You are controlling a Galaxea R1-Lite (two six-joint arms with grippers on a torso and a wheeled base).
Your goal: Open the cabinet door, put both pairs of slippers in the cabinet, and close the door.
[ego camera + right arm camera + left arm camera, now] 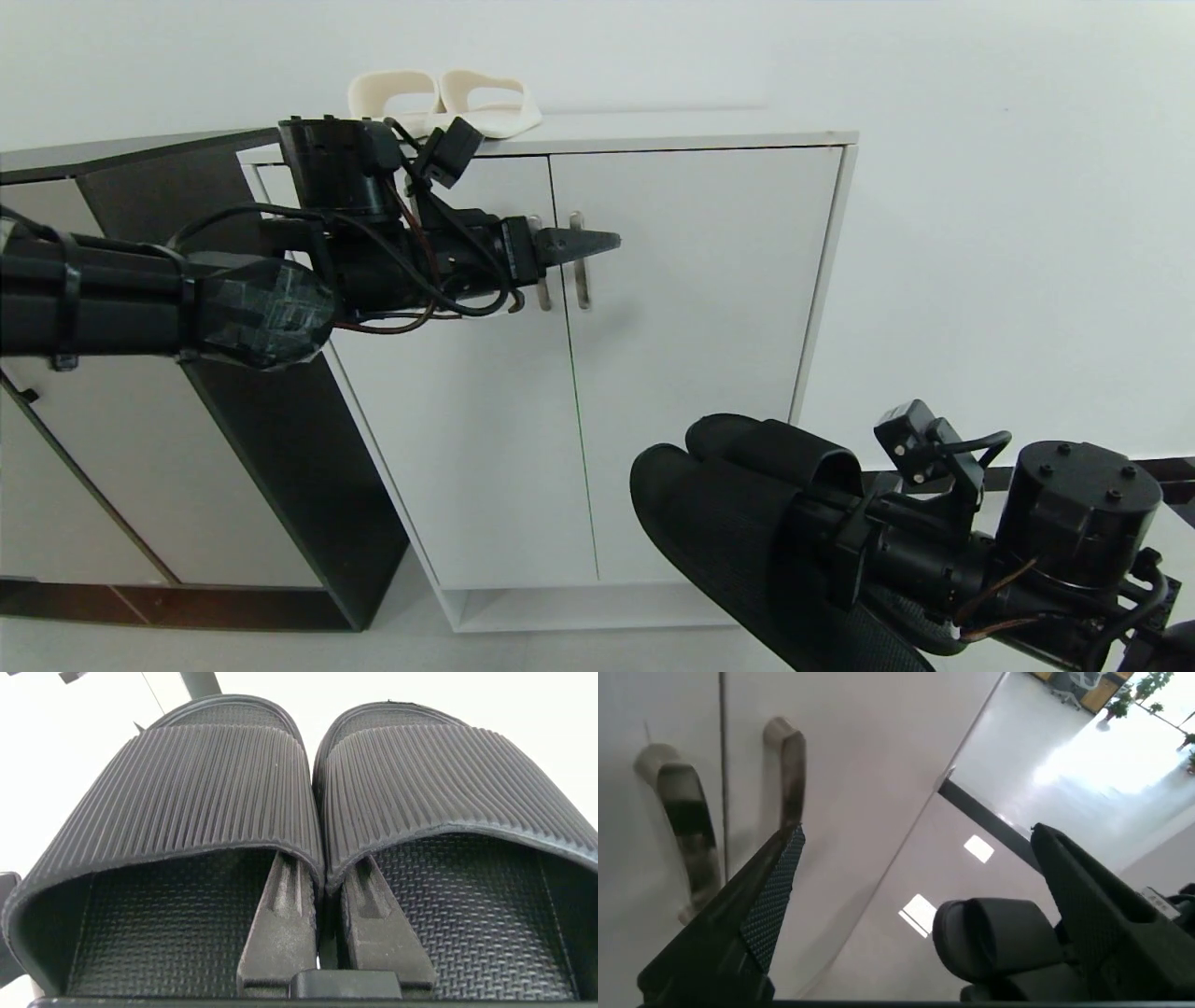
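Since both doors of the white cabinet (691,373) are shut, the step in hand looks like the first one: getting a door open. The left gripper (602,243) hangs at the middle of the cabinet front, level with the two upright handles. Its jaws are apart, as the left wrist view shows, and one fingertip lies right against the right door's handle (787,770), though I cannot tell whether it touches. The left door's handle (684,821) is just beside it. Low and to the right, nearer than the cabinet, the right gripper (322,863) has its jaws clamped on the black slippers (738,504), one finger inside each shoe, pinching the two inner walls together. The cream slippers (443,101) lie side by side on the cabinet's top, toward its left end. The next move would probably be to settle the left jaws around the handle, close them and pull out along the door's arc. The door would swing out toward the held black pair, so the right arm may have to give way.
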